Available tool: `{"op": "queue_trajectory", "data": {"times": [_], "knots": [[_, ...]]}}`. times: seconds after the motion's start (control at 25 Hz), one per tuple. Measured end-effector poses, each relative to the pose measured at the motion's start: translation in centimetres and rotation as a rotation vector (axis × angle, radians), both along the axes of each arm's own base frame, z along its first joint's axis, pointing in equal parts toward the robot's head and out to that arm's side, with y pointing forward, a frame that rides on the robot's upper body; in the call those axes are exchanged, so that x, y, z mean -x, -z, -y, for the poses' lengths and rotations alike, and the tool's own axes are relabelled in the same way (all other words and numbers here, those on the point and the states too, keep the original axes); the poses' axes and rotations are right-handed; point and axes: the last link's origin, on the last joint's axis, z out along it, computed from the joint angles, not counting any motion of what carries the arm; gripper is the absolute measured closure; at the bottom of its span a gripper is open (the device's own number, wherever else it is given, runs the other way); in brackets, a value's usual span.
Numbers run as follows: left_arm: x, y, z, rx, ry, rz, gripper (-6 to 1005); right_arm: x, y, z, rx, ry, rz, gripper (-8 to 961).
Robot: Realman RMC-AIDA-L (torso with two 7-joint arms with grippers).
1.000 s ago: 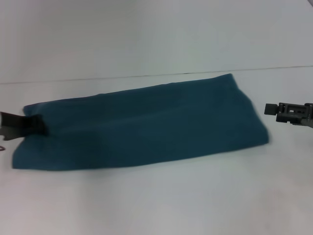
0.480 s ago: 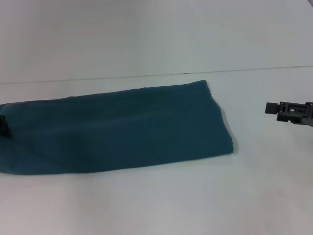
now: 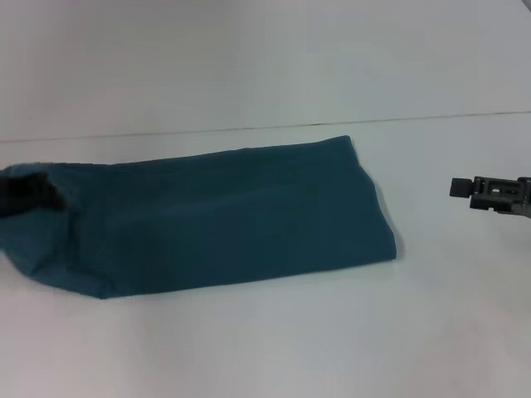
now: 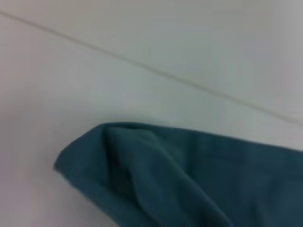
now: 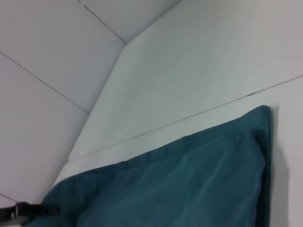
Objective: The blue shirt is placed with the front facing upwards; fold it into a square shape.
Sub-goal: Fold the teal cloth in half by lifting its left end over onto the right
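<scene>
A plain white tabletop (image 3: 274,348) ran back to a white wall, with a thin seam line between them. On it lay the blue shirt (image 3: 224,217), already narrowed into a long band showing only plain teal cloth, its long axis running across the robot's front from left to right and rising slightly toward the far right corner.

The left gripper (image 3: 25,192) sat at the shirt's left end, at the very edge of the head view, and the cloth there was raised and bunched around it, so its jaws appeared clenched on that end of the shirt. The right gripper (image 3: 489,192) hung clear of the cloth, well apart from the shirt's right end, which lay flat; whether its jaws were parted could not be told.

The shirt stretched away to the right from the left jaws, so carrying the lifted end along that axis toward the flat right end looked like the coming fold. Bare tabletop lay open in front and to the right.
</scene>
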Motion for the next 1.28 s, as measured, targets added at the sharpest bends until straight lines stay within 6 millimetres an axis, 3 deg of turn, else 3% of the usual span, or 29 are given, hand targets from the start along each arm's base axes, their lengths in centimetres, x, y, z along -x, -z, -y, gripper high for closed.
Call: {"op": "queue_trajectory", "data": {"times": [0.32, 0.56, 1.28], "knots": [[-2.0, -0.6, -0.2, -0.001, 0.062, 0.111, 939, 0.2, 0.2, -0.1, 0.006, -0.008, 0.002, 67], [-2.9, -1.5, 0.0, -0.020, 0.105, 0.163, 938, 0.3, 0.3, -0.2, 0.008, -0.012, 0.002, 67], [-5.1, -1.9, 0.0, -0.013, 0.210, 0.263, 940, 0.1, 0.7, -0.1, 0.009, -0.006, 0.002, 67]]}}
